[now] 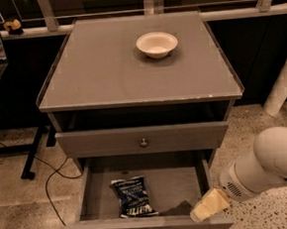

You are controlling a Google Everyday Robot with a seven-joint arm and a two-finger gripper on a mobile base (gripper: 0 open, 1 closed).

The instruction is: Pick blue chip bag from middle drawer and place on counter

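Note:
The blue chip bag (133,197) lies flat on the floor of the open middle drawer (183,183), left of its centre, white lettering up. The counter (105,70) is the grey cabinet top above, with a white bowl (157,44) near its back. My gripper (209,206) is at the end of the white arm (269,164) that comes in from the lower right. It hangs over the drawer's front right corner, to the right of the bag and apart from it.
A shut grey drawer front with a round knob (144,143) sits just above the open drawer. A black cable (51,173) runs on the speckled floor at left. A desk leg (34,150) stands at left, a white post (282,85) at right.

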